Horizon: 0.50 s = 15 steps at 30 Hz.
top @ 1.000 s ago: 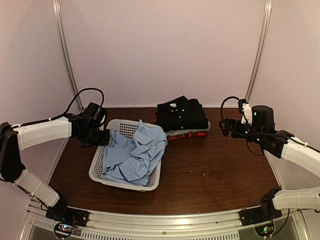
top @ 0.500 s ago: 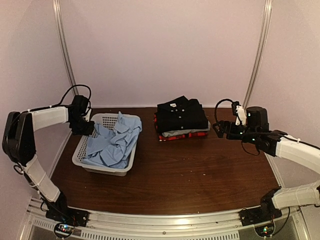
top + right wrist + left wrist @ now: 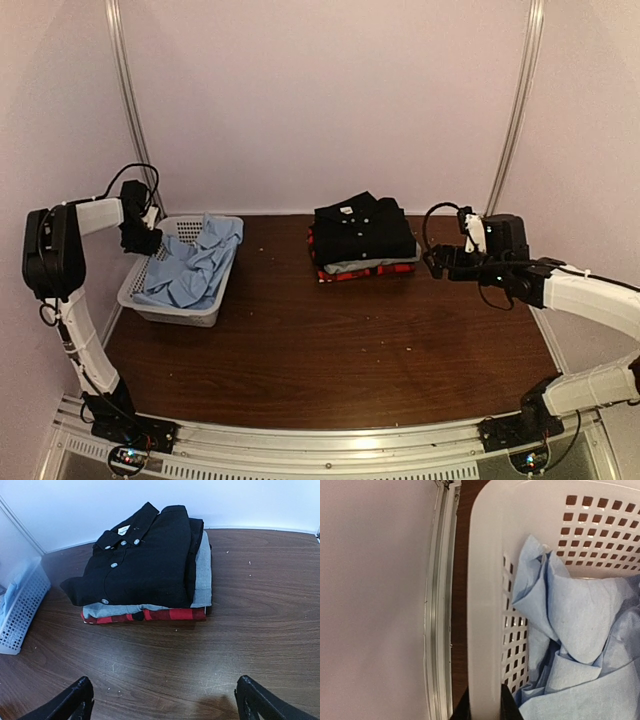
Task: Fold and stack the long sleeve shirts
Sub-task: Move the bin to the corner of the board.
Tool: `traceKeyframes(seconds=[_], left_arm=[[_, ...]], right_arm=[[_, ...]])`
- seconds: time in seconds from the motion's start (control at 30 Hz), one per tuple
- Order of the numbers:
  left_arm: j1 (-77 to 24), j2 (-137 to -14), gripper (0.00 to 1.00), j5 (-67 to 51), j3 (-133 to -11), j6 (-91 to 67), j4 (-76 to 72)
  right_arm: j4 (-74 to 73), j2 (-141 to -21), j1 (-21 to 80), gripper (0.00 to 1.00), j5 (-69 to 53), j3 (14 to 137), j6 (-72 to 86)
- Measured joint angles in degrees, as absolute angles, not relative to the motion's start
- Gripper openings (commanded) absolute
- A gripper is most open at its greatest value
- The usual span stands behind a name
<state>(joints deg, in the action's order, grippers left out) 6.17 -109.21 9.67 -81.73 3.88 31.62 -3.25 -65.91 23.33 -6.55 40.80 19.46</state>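
A crumpled light blue shirt [image 3: 190, 265] lies in a white mesh basket [image 3: 160, 314] at the table's far left. My left gripper [image 3: 143, 243] is shut on the basket's left rim [image 3: 485, 605], one finger outside the wall and one inside, beside the blue cloth [image 3: 580, 620]. At the back centre sits a folded stack [image 3: 365, 238]: a black shirt [image 3: 145, 560] on top, a grey one [image 3: 202, 570] under it, a red-plaid one [image 3: 170, 614] at the bottom. My right gripper [image 3: 430, 262] hovers just right of the stack, open and holding nothing [image 3: 165, 700].
The left wall and its metal frame rail [image 3: 437, 605] run right beside the basket. The back wall stands close behind the stack. Bare brown tabletop [image 3: 350, 340] lies between the basket and the stack and toward the front edge.
The left arm has dragged the basket, with the blue shirt in it, leftward and back toward the left wall. The right gripper has crept a little left toward the stack.
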Motion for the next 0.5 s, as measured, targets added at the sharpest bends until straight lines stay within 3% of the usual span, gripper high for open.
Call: traceKeyframes(seconds=[0.1,0.23,0.27,0.4,0.5], left_arm=[[6.6,-110.8,0.26,11.2,-83.8,4.1,31.7],[6.8,-111.6,0.71,15.4,-84.5,4.5,34.4],[6.9,-111.6,0.76,16.3,-84.5,4.6,35.2],[7.7,-110.9,0.91,18.3,-84.7,3.4,37.1],[7.9,-108.4,0.94,19.0,-84.9,2.2,37.9]], right_arm=[[-3.4,-69.0,23.3,1.00,-6.0,41.6,19.2],[-3.2,-73.1,23.5,1.00,-6.0,44.0,19.2],[-3.2,-74.3,23.8,1.00,-6.0,44.9,19.2],[-3.2,-79.9,26.2,1.00,-5.1,49.3,19.2],[-3.2,-83.9,29.5,1.00,-4.8,52.9,18.6]])
